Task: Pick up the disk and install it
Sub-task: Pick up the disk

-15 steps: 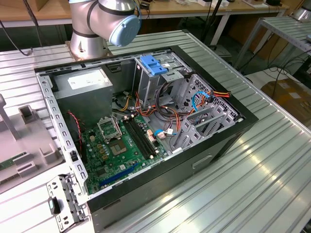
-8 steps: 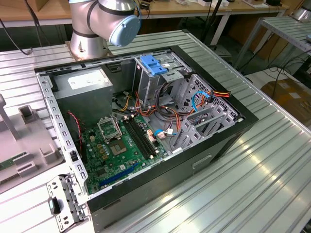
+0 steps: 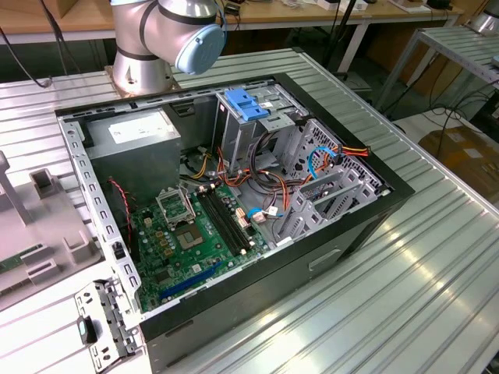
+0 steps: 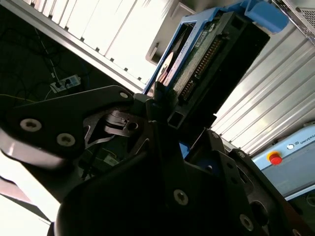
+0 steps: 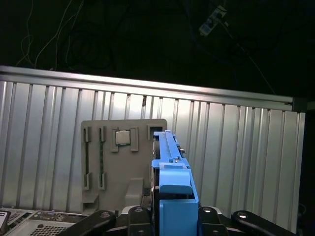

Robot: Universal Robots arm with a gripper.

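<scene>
We see a ribbed metal table (image 3: 437, 280) carrying an open computer case (image 3: 257, 290), the arm's base (image 3: 140, 74), a grey parts holder (image 3: 35, 234) and a perforated metal panel (image 3: 105, 321).

The computer case (image 3: 312, 269) lies on the surface (image 3: 425, 300), a tray (image 3: 43, 234) at the exterior view's left; the disk (image 5: 174, 206) hangs above, near the tray.

The disk (image 5: 173, 196) was a grey drive set in a bright blue plastic frame. It sat clamped in my pincer (image 5: 174, 219), seen edge-on in the first wrist view. In the second wrist view it tilted, showing its connector pins (image 4: 204, 64).
</scene>
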